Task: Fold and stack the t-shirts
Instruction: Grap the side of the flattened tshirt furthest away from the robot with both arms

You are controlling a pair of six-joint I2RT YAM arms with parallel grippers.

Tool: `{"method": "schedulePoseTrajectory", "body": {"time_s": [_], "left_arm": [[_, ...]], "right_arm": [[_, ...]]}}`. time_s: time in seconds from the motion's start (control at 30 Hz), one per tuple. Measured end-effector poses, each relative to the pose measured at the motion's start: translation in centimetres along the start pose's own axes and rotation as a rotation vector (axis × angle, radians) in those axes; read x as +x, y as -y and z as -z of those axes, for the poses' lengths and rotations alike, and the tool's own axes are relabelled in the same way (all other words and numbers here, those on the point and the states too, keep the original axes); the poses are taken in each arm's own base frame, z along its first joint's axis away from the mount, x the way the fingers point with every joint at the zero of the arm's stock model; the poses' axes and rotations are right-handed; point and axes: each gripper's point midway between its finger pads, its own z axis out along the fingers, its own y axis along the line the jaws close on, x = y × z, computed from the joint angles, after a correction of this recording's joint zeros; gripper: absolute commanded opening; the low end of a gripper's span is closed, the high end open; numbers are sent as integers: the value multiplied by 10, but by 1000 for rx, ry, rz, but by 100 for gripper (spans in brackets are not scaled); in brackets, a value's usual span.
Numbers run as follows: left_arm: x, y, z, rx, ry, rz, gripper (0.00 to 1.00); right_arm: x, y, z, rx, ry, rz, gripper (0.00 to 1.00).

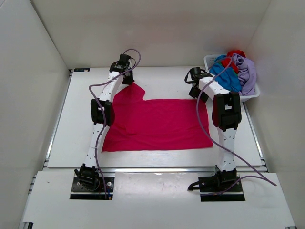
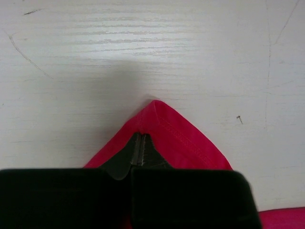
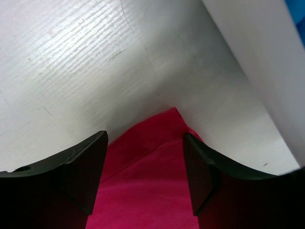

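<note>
A magenta-pink t-shirt lies spread flat on the white table. My left gripper is shut on its far left corner; in the left wrist view the closed fingertips pinch the hemmed corner. My right gripper is open over the far right corner; in the right wrist view the cloth corner lies between the spread fingers. More t-shirts, blue, red and pale lavender, are heaped in a basket.
The white slatted basket stands at the far right of the table, close to the right arm; its wall shows in the right wrist view. White enclosure walls stand on three sides. Purple cables hang along both arms.
</note>
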Motion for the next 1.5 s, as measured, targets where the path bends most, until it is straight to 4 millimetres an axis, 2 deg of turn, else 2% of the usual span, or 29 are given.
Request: {"method": "schedulePoseTrajectory", "body": {"time_s": [0.23, 0.27, 0.3, 0.33, 0.4, 0.53, 0.67, 0.87, 1.0, 1.13, 1.23, 1.3, 1.4, 1.5], "left_arm": [[3, -3, 1, 3, -15, 1, 0], [3, -5, 1, 1, -20, 4, 0], [4, -6, 1, 2, -25, 5, 0], [5, -7, 1, 3, -28, 7, 0], [5, -11, 3, 2, -36, 13, 0], [0, -22, 13, -5, -42, 30, 0], [-19, -31, 39, 10, -13, 50, 0], [-42, -32, 105, 37, 28, 42, 0], [-35, -23, 146, 43, 14, 8, 0], [-8, -11, 179, 40, -42, -40, 0], [28, -11, 191, 11, -112, -70, 0], [63, -15, 191, -6, -164, -82, 0], [126, -34, 193, -37, -257, -67, 0], [171, -52, 202, -61, -297, -39, 0]], "right_arm": [[7, 4, -4, 9, -18, -18, 41], [7, 4, -5, 9, -19, -20, 33], [7, 3, -5, 8, -18, -22, 18], [7, 3, -5, 7, -20, -24, 8], [8, 5, -6, 12, -23, -29, 2], [9, 6, -6, 11, -13, -27, 0], [8, 7, -5, -24, 3, -24, 0], [14, 12, 1, -86, 25, 27, 0], [19, 16, 11, -128, 35, 57, 0], [16, 15, 23, -187, 63, 77, 0], [15, 16, 32, -227, 88, 82, 0], [17, 18, 39, -259, 101, 82, 0], [28, 26, 49, -307, 109, 78, 0], [39, 36, 59, -344, 107, 75, 0]]}}
